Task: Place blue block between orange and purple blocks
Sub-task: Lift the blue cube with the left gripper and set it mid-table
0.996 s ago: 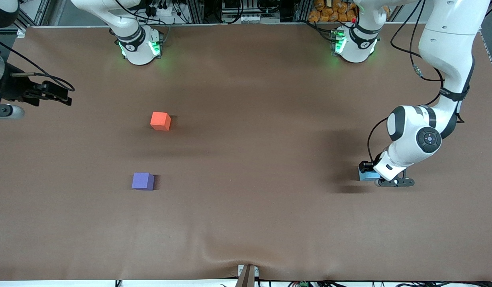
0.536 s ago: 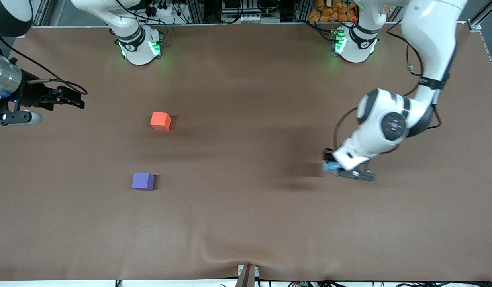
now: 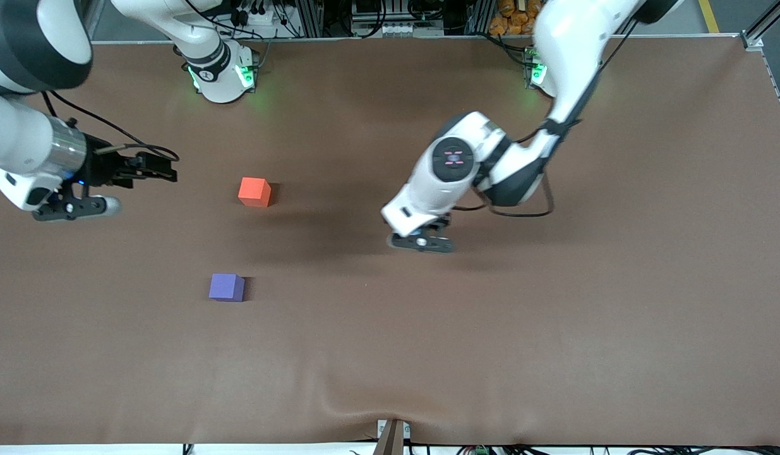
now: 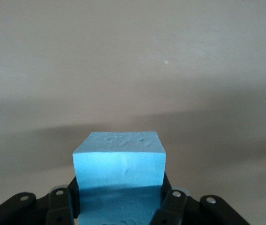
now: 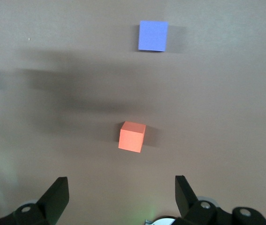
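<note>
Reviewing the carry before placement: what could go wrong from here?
1. The left hand grips the blue block low, so most of it sticks out and could slip.
2. The slot between the orange block and purple block is narrow; either could get bumped.
3. The right hand, open, hangs beside the orange block, so the arms may crowd.

White arms, black joints, cables

A brown-covered table (image 3: 617, 354), perhaps equipment racks (image 3: 377, 16) along its edge.

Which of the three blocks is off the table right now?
The blue block, clamped in the left gripper; the orange block and purple block sit on the table.
</note>
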You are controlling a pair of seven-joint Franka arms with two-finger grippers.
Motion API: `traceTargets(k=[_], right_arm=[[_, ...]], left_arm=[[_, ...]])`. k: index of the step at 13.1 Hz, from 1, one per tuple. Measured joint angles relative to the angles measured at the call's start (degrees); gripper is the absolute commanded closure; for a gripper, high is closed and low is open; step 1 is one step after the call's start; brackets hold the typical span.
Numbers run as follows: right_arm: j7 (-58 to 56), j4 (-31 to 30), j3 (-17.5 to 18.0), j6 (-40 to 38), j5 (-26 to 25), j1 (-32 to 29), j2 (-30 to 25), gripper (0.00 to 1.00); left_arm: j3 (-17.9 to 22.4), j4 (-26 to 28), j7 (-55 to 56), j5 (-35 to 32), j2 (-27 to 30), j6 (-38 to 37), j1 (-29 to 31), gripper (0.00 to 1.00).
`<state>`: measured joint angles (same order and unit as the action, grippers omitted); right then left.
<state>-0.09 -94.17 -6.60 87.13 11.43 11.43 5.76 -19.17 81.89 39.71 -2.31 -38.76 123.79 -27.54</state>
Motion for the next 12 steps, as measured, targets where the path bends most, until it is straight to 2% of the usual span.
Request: traceTargets(k=[2, 4, 6, 7, 8, 9, 12], right_arm=[[0.0, 0.0, 0.0, 0.8, 0.7, 0.9, 1.0, 0.00], [0.0, 0.0, 0.0, 1.3, 0.8, 1.8, 1.6, 0.00], [0.0, 0.0, 0.0, 1.9, 0.8, 2.2, 1.9, 0.00], [0.0, 0.0, 0.0, 2.2, 0.9, 2.3, 2.0, 0.00], [0.0, 0.0, 0.0, 2.4, 0.9, 2.6, 2.1, 0.00], [0.0, 0.0, 0.0, 2.8, 0.9, 3.0, 2.1, 0.00], [0.0, 0.0, 0.0, 3.2, 0.9, 4.1, 2.2, 0.00]], left_arm=[[5.1, -5.6, 5.0, 0.0, -4.7, 0.0, -8.2, 1.00], [10.3, -8.8, 9.1, 0.0, -8.3, 0.1, -16.2, 1.00], [11.7, -10.4, 11.1, 0.0, -11.4, 1.9, -19.4, 0.97], [12.2, -10.8, 11.2, 0.0, -12.9, 3.7, -19.9, 0.75], [12.6, -11.0, 11.2, 0.0, -14.3, 5.8, -20.0, 0.22], [12.8, -11.3, 11.3, 0.0, -15.4, 7.5, -20.0, 0.00], [13.1, -12.0, 12.4, 0.0, -16.2, 8.7, -20.0, 0.00]])
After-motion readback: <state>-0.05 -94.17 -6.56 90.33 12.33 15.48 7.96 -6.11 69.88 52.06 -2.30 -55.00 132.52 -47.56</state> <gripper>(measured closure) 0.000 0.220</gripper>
